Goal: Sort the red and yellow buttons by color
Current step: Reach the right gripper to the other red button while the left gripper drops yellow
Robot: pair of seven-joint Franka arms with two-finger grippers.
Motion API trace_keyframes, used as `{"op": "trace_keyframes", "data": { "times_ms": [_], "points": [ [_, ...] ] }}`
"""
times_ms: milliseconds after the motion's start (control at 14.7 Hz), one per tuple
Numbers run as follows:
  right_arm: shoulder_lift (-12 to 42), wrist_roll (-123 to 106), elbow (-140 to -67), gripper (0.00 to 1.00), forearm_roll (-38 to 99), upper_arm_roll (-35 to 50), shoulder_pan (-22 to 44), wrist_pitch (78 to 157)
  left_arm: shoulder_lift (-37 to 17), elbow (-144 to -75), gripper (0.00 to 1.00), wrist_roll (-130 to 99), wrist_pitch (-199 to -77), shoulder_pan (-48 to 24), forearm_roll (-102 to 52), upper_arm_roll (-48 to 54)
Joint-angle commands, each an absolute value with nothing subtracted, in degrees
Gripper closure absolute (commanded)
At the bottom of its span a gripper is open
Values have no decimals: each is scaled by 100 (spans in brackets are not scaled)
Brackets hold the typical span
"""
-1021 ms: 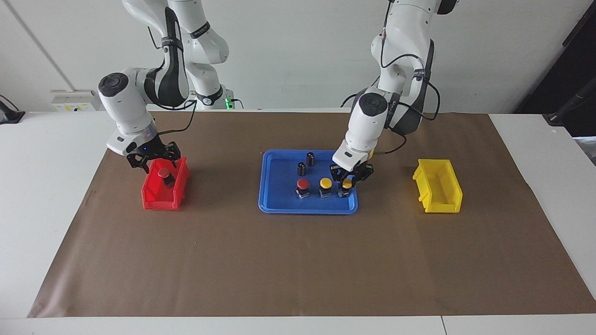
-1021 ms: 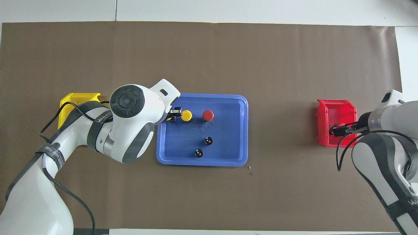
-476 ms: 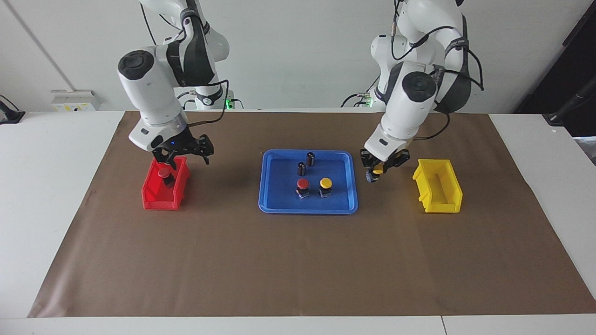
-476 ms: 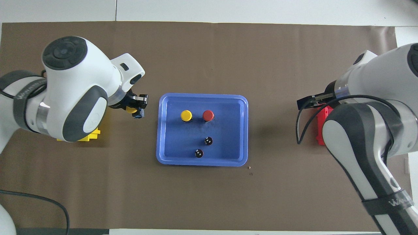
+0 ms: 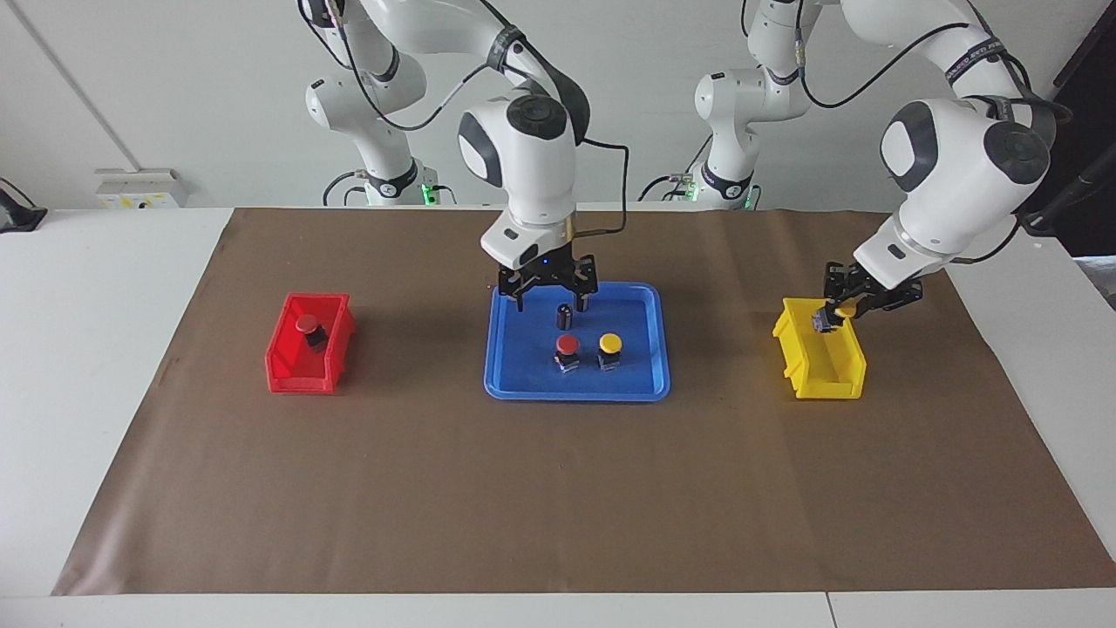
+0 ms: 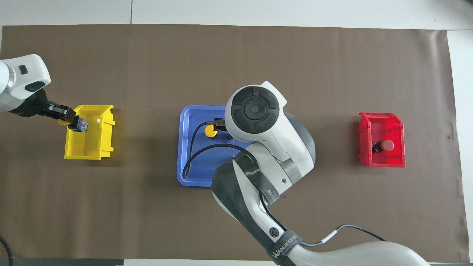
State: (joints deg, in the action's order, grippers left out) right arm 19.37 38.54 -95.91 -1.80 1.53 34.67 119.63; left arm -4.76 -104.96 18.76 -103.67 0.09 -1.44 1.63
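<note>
Left end effector (image 5: 839, 307) grips a yellow button (image 5: 844, 309) over the yellow bin (image 5: 824, 371), frame right; right end effector (image 5: 549, 292) hangs open over the blue tray (image 5: 514, 384); its arm strap reads "WANJEED".

— Can we read any writing here?
— Only one word, from overhead: "WANJEED" in white on the black strap (image 6: 281, 248) around the right arm (image 6: 258, 147). A few more characters follow it, but we cannot make those out.
</note>
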Motion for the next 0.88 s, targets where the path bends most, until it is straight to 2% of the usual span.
{"op": "trace_keyframes", "data": {
  "times_ms": [0,340,613,681,817],
  "points": [
    [2100,3876,-9800,11,-255,114,3488,12348,113,-11730,99,1978,-11440,96,-62,229],
    [2197,3929,-10001,22,-281,114,3525,12707,132,-12558,98,1995,-12180,184,-53,229],
    [2311,3929,-10081,33,-438,114,3533,12946,132,-12858,96,2082,-12349,246,-44,229],
    [2312,3929,-10090,37,-518,114,3533,12938,132,-12919,93,2118,-12375,298,-44,229],
    [2312,3937,-10099,56,-519,114,3533,12911,114,-12955,77,2075,-12523,299,-44,229]
  ]
}}
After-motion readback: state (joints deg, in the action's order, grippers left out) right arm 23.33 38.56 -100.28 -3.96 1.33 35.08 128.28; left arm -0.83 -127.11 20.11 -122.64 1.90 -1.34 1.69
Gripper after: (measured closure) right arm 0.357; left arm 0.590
